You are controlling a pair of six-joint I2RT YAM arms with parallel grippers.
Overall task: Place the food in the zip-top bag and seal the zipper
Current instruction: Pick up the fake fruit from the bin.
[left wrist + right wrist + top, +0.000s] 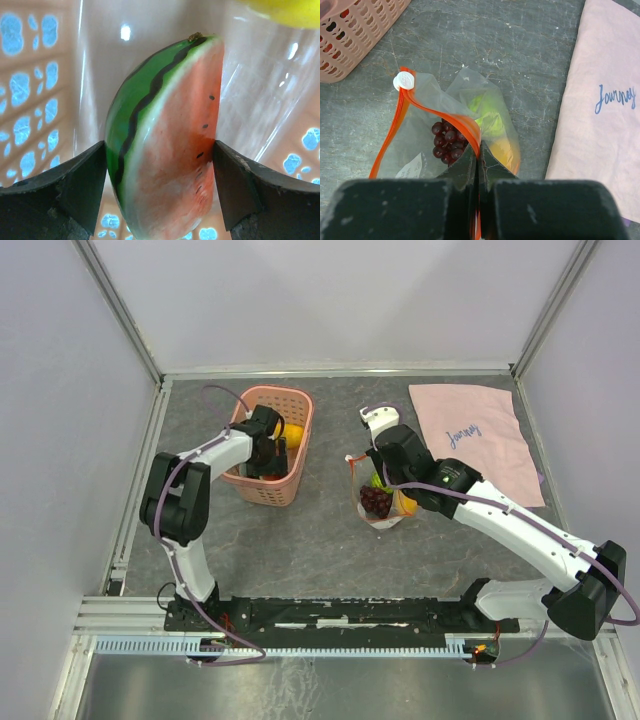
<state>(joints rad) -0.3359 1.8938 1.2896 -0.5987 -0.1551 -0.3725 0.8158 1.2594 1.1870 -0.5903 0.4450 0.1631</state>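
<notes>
My left gripper [275,453] is down inside the pink slotted basket [296,408]; in the left wrist view it [160,165] is shut on a watermelon slice [165,145] with green rind and red flesh. A yellow fruit [285,11] lies behind it. My right gripper [380,468] is shut on the red-orange zipper strip [440,112] of the clear zip-top bag [420,150] and holds its mouth open. In the bag are a dark purple grape bunch [447,142], a green piece [487,120] and a yellow-orange fruit [505,150]. A white slider [403,80] sits at the strip's far end.
A pink cloth [480,435] with blue script lies at the back right, also in the right wrist view [605,110]. The basket's corner [355,35] shows at the upper left of that view. Metal frame rails border the grey table.
</notes>
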